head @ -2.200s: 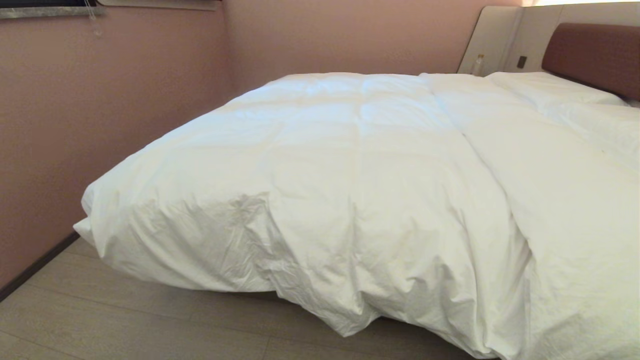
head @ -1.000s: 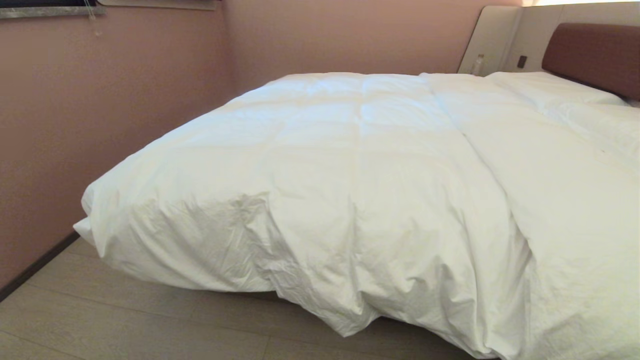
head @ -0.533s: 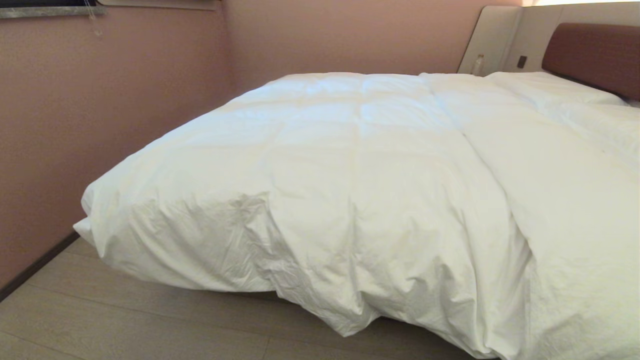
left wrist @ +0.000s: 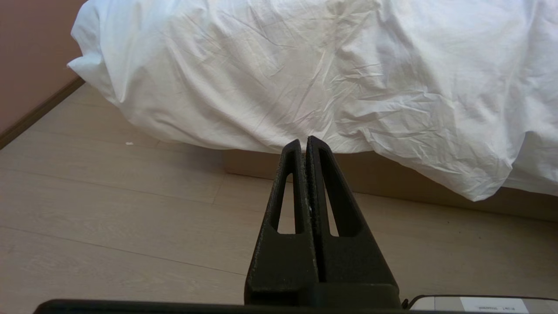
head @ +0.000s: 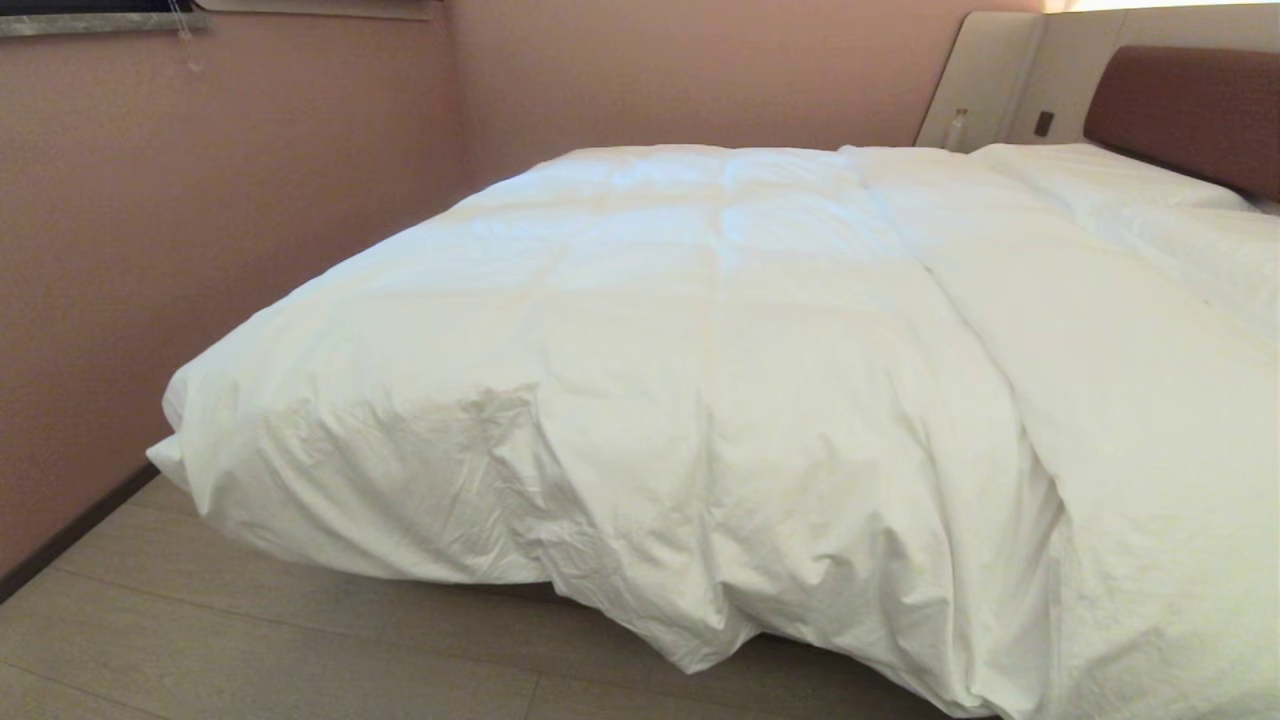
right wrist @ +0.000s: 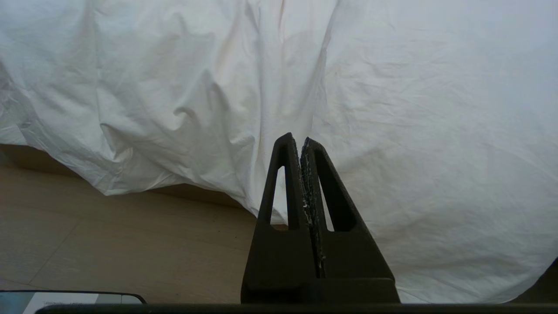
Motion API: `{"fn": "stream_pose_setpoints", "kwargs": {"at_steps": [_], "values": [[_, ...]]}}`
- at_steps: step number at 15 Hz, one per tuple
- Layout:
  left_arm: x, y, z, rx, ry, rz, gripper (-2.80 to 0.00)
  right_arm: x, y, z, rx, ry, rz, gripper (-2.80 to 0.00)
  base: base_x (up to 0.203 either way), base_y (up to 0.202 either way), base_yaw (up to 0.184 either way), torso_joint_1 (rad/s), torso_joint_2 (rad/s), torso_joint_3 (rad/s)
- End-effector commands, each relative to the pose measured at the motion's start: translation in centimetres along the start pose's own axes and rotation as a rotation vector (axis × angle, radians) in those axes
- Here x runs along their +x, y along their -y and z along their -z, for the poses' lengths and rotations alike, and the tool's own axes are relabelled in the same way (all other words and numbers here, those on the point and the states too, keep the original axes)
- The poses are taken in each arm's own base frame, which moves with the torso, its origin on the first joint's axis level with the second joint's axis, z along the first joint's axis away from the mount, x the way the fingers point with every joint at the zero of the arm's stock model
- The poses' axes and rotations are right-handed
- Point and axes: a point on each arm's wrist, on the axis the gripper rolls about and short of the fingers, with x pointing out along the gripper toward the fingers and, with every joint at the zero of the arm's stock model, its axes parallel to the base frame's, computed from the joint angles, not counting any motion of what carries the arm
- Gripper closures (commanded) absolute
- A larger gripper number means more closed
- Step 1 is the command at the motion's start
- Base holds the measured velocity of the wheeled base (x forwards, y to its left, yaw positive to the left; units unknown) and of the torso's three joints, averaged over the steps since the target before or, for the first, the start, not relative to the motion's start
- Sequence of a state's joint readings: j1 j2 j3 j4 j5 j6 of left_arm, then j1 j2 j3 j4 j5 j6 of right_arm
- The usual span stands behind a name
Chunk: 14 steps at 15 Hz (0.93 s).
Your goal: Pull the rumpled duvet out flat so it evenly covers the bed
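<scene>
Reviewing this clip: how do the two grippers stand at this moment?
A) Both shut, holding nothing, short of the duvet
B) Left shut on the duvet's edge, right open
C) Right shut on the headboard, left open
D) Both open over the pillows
A: both wrist views show the left gripper and right gripper with fingers pressed together and empty, the duvet beyond them.

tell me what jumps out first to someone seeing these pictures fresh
The puffy white duvet fills the head view, spread over the bed and drooping in crumpled folds toward the floor. The brown headboard is at far right. The left gripper and right gripper, both shut, point at its hanging edge.
</scene>
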<state>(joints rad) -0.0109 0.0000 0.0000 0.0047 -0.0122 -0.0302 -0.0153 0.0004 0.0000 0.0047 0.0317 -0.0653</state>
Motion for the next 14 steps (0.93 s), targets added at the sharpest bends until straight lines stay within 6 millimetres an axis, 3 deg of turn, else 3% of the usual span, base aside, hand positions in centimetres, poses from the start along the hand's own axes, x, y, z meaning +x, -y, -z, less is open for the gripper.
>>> {"fn": "stream_pose_setpoints", "kwargs": {"at_steps": [1, 14], "values": [[0.00, 0.00, 0.00, 0.000, 0.000, 0.000, 0.00, 0.00, 0.00, -0.02, -0.001, 0.002, 0.000, 0.00, 0.000, 0.000, 0.000, 0.000, 0.00, 0.000], [0.00, 0.00, 0.00, 0.001, 0.000, 0.000, 0.00, 0.00, 0.00, -0.02, -0.001, 0.002, 0.000, 0.00, 0.000, 0.000, 0.000, 0.000, 0.00, 0.000]]}}
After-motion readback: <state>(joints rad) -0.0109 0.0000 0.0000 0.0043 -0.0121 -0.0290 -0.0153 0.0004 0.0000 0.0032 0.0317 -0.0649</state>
